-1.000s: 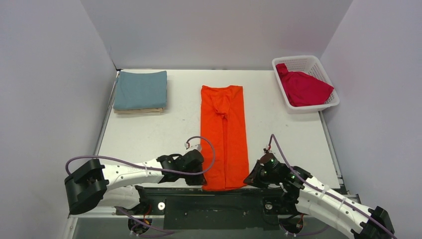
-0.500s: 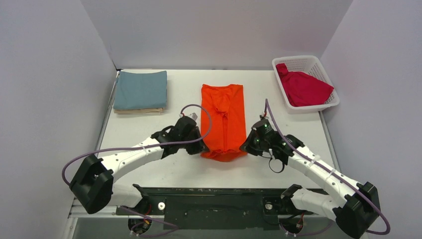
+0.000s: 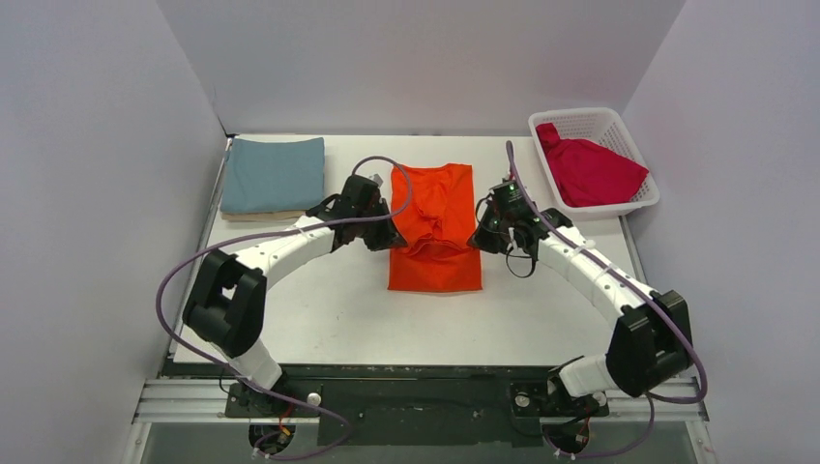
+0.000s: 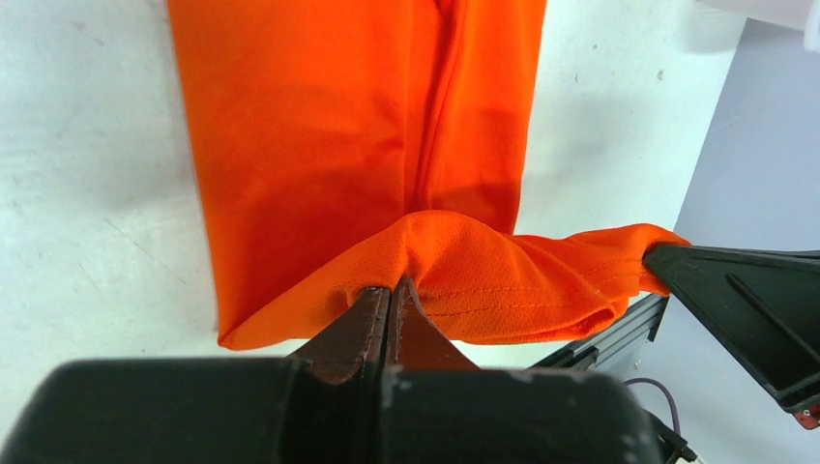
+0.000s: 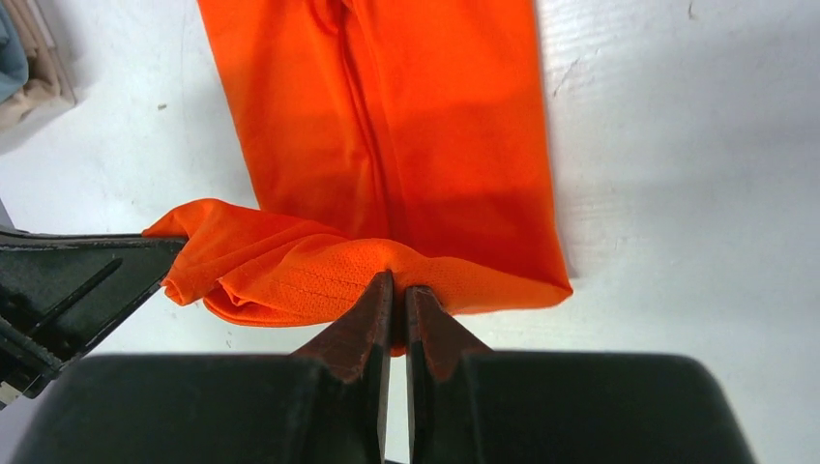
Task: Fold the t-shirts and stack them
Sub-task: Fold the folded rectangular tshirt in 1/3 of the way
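Your orange shirt (image 3: pixel 435 273) a narrow strip, near hem raised and doubled toward 12 o'clock, left gripper (image 4: pixel 392 292) and right gripper (image 5: pixel 396 287) each clamped on it.

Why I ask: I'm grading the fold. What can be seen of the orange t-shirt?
The orange t-shirt is thin, mesh-like knit, folded lengthwise into a narrow strip on the table. Its near end is doubled back over itself, the hem raised and sagging between the left pincer and right pincer, each shut on a corner. The rest lies flat.
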